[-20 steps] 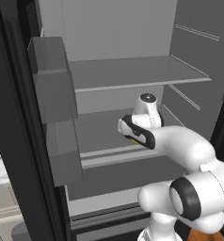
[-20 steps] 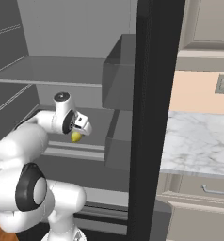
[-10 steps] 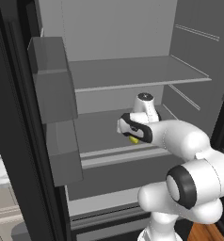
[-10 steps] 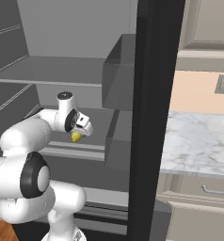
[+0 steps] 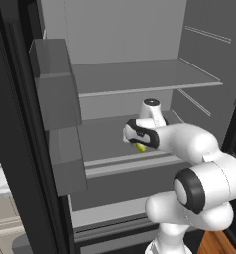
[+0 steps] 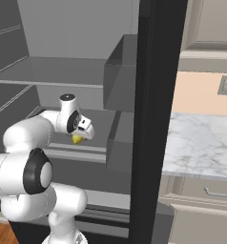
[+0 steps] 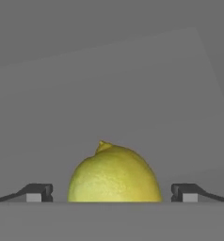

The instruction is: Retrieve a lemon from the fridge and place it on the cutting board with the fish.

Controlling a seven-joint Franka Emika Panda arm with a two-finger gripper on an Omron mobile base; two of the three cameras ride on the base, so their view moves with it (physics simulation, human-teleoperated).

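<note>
arm has reached deeper into the fridge, elbow swung forward. gripper jaws wide open, straddling the lemon on the lower shelf, not yet pinching. close evenly around its middle, then lift straight up.

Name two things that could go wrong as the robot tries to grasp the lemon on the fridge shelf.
1. The hand is open with the round lemon between its fingertips, gaps on both sides; uneven closing could push the lemon so it rolls away on the shelf.
2. The door bins sit close beside the arm, so pulling out carelessly might hit them.
</note>
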